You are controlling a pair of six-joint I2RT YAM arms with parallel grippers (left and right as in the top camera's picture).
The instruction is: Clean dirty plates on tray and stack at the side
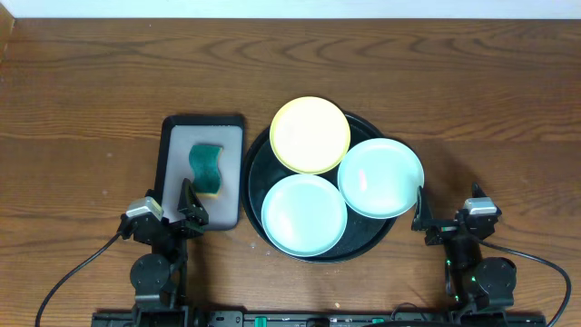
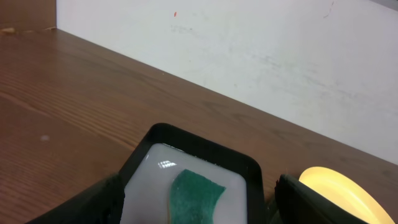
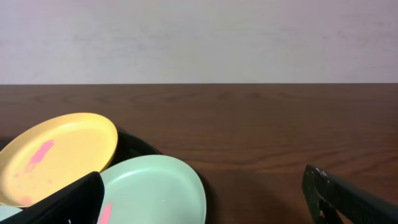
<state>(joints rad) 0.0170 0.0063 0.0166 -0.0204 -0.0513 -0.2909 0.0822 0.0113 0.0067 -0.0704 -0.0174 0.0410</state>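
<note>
The round black tray holds three plates. The pale yellow plate is at the back, overhanging the rim, with pink smears in the right wrist view. One mint plate lies at the right with a pink smear. The other mint plate is at the front. My left gripper is open and empty at the near end of the sponge tray. My right gripper is open and empty just right of the round tray.
A rectangular black tray with a grey inside lies left of the round tray and holds a green sponge, also seen in the left wrist view. Bare wooden table lies to the right and left. A white wall runs along the back.
</note>
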